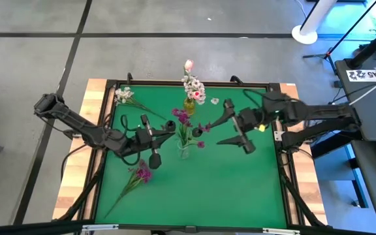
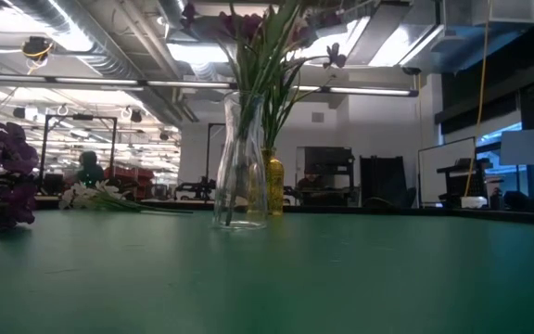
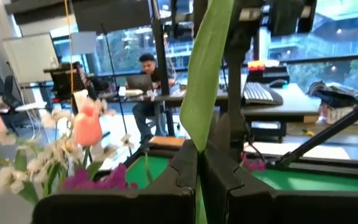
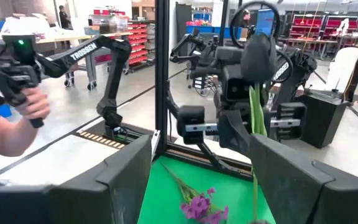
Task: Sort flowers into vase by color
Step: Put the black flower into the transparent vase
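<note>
Left wrist view: green leaf [image 3: 205,74] pinched between left jaws.

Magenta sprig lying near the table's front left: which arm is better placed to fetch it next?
Probably the right gripper: its fingers are open and empty, though farther away. The left gripper is shut on a green stem above the clear vase, nearer the magenta sprig.

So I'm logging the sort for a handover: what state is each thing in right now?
left gripper: shut on a green stem above the clear vase.
right gripper: open, empty.
clear vase: upright, holding purple flowers.
yellow vase: upright, holding white-pink flowers.
purple sprig: lying on mat.
white sprig: lying on mat.
</note>
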### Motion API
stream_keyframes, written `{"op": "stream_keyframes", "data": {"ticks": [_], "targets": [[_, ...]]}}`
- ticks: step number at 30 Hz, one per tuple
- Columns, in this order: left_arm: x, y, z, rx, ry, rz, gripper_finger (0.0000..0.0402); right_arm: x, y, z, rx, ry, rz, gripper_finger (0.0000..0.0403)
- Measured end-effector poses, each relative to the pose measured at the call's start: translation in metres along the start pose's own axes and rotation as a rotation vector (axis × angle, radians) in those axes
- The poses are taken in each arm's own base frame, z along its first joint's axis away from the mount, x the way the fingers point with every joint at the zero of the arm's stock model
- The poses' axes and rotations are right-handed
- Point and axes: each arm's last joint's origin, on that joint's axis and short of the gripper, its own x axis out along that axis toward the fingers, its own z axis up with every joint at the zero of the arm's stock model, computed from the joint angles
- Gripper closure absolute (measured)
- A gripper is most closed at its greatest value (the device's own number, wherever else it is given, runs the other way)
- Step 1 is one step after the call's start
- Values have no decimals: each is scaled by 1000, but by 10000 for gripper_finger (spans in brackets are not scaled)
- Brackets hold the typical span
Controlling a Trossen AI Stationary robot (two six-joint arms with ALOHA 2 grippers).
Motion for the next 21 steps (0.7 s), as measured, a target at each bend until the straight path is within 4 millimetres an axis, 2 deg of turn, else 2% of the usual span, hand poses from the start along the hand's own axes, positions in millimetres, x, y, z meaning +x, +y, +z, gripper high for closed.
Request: {"op": "stream_keyframes", "data": {"ticks": [3, 6, 17, 21], "targets": [[3, 2, -4, -17, 30, -1, 402, -11, 4, 6, -3, -7, 0, 134], [6, 5, -8, -46, 63, 12, 401, -14, 5, 6, 0, 0, -1, 134], [15, 6, -28, -80, 180, -19, 401, 0, 0, -7, 23, 66, 1, 134], [15, 6, -27, -85, 173, -15, 401, 1, 0, -8, 28, 78, 2, 134]]}}
